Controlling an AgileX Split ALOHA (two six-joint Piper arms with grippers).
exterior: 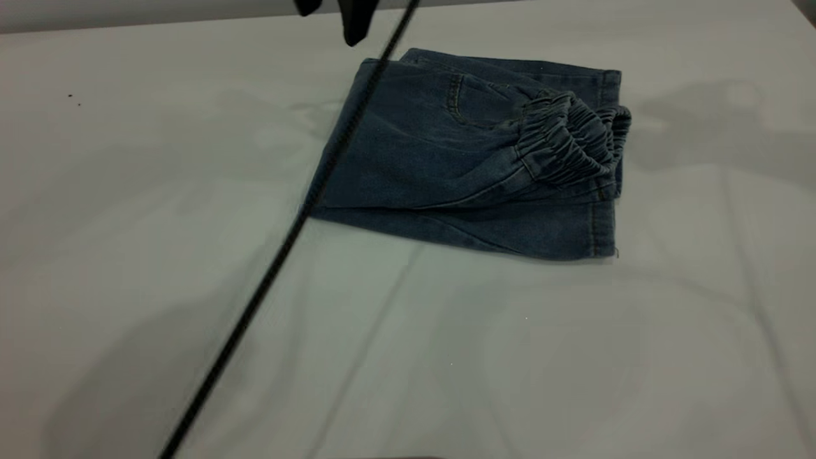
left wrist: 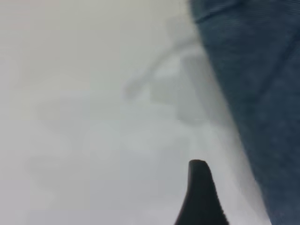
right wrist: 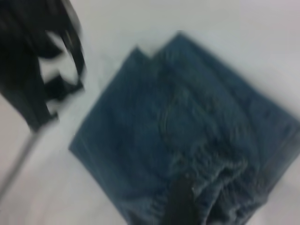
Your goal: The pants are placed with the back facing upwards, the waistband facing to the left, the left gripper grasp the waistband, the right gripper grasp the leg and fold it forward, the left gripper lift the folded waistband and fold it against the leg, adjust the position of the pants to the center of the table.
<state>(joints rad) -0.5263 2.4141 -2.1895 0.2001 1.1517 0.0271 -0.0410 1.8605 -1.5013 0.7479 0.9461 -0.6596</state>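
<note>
The blue denim pants [exterior: 446, 159] lie folded into a rough square on the table [exterior: 159, 255], right of centre and toward the far side. The gathered elastic waistband [exterior: 567, 137] rests on top near the right edge, over a leg [exterior: 542, 233] whose stitched hem shows beneath it. My left gripper [exterior: 331, 13] hangs above the fold's far left corner, open and holding nothing. One of its fingers [left wrist: 199, 192] shows over bare table beside the denim [left wrist: 262, 93]. My right gripper [right wrist: 187, 192] hovers over the waistband [right wrist: 225, 183] and is out of the exterior view.
A black braided cable [exterior: 287, 236] runs diagonally from the top centre to the bottom left, crossing the pants' left edge. The left arm's black body [right wrist: 37, 61] shows in the right wrist view. Bare tabletop spreads to the left and front of the pants.
</note>
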